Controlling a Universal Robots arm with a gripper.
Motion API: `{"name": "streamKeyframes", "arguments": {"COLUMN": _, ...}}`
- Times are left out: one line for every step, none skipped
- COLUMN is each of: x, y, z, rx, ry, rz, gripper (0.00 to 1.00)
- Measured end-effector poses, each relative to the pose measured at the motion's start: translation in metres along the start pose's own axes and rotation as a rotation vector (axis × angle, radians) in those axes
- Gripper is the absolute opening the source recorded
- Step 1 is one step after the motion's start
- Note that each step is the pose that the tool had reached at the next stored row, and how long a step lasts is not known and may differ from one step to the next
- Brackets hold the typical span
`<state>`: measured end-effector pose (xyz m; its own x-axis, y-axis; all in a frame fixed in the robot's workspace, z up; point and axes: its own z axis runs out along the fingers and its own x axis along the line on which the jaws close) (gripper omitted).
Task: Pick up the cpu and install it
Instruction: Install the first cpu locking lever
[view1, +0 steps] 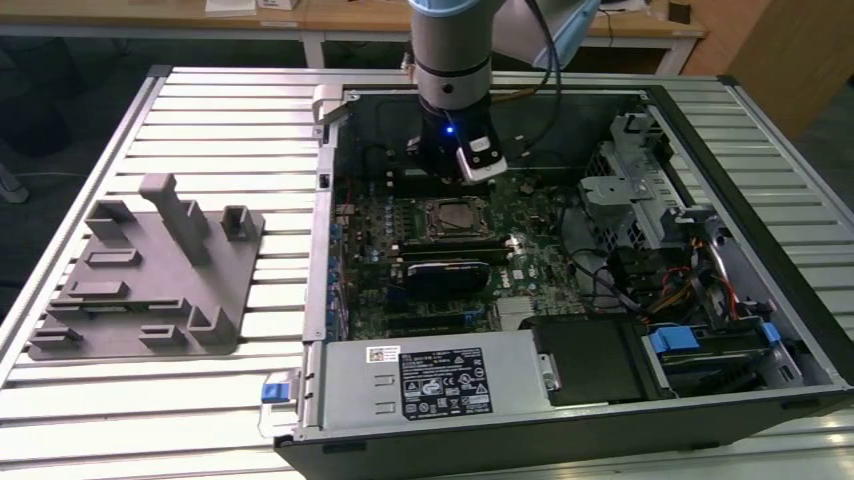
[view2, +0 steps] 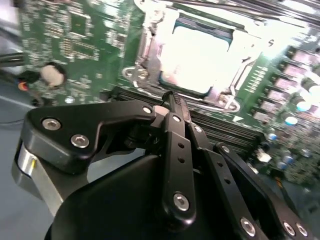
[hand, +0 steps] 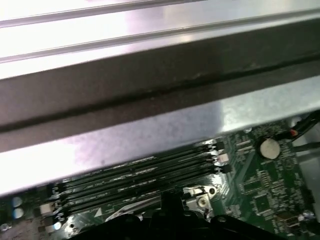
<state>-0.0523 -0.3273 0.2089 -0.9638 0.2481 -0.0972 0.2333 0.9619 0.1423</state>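
Since the cpu (view2: 200, 55) already lies seated in the motherboard socket (view2: 150, 55), just beyond the claw (view2: 172, 102), placement looks done. Claw fingers pinched together, holding nothing. Socket retention frame apparently unlatched.

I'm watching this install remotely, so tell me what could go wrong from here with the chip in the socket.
The cpu lies in the socket frame, apparently unclamped; a nudge could shift it. The hand hangs just above the memory slots, so a low sideways move might scrape them. Loose cables inside the case could snag the arm.
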Motion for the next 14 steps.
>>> {"name": "streamKeyframes", "arguments": {"x": -0.0009, "y": 0.0002, "z": 0.0001, "rx": 0.0042, "ry": 0.0162, "rz": 0.002, "gripper": 0.11}}
{"name": "streamKeyframes", "arguments": {"x": -0.0013, "y": 0.0003, "z": 0.0001, "rx": 0.0056, "ry": 0.0213, "rz": 0.003, "gripper": 0.11}}
{"name": "streamKeyframes", "arguments": {"x": -0.0013, "y": 0.0003, "z": 0.0001, "rx": 0.0057, "ry": 0.0213, "rz": 0.003, "gripper": 0.11}}
{"name": "streamKeyframes", "arguments": {"x": -0.0013, "y": 0.0003, "z": 0.0001, "rx": 0.0057, "ry": 0.0214, "rz": 0.003, "gripper": 0.11}}
{"name": "streamKeyframes", "arguments": {"x": -0.0013, "y": 0.0003, "z": 0.0001, "rx": 0.0058, "ry": 0.0214, "rz": 0.003, "gripper": 0.11}}
{"name": "streamKeyframes", "arguments": {"x": -0.0013, "y": 0.0003, "z": 0.0001, "rx": 0.0057, "ry": 0.0214, "rz": 0.003, "gripper": 0.11}}
{"name": "streamKeyframes", "arguments": {"x": -0.0013, "y": 0.0004, "z": 0.0000, "rx": 0.0058, "ry": 0.0214, "rz": 0.003, "gripper": 0.11}}
{"name": "streamKeyframes", "arguments": {"x": -0.0014, "y": 0.0004, "z": -0.0005, "rx": 0.0061, "ry": 0.0215, "rz": 0.003, "gripper": 0.11}}
{"name": "streamKeyframes", "arguments": {"x": -0.0015, "y": 0.0006, "z": -0.0015, "rx": 0.0058, "ry": 0.0215, "rz": 0.003, "gripper": 0.11}}
{"name": "streamKeyframes", "arguments": {"x": -0.0016, "y": 0.0008, "z": -0.0027, "rx": 0.0056, "ry": 0.0214, "rz": 0.003, "gripper": 0.11}}
{"name": "streamKeyframes", "arguments": {"x": -0.0017, "y": 0.0009, "z": -0.0039, "rx": 0.0057, "ry": 0.0214, "rz": 0.003, "gripper": 0.11}}
{"name": "streamKeyframes", "arguments": {"x": -0.0018, "y": 0.0010, "z": -0.0046, "rx": 0.0057, "ry": 0.0214, "rz": 0.003, "gripper": 0.11}}
{"name": "streamKeyframes", "arguments": {"x": -0.0019, "y": 0.0011, "z": -0.0051, "rx": 0.0060, "ry": 0.0213, "rz": 0.003, "gripper": 0.11}}
{"name": "streamKeyframes", "arguments": {"x": -0.0020, "y": 0.0012, "z": -0.0052, "rx": 0.0069, "ry": 0.0210, "rz": 0.003, "gripper": 0.11}}
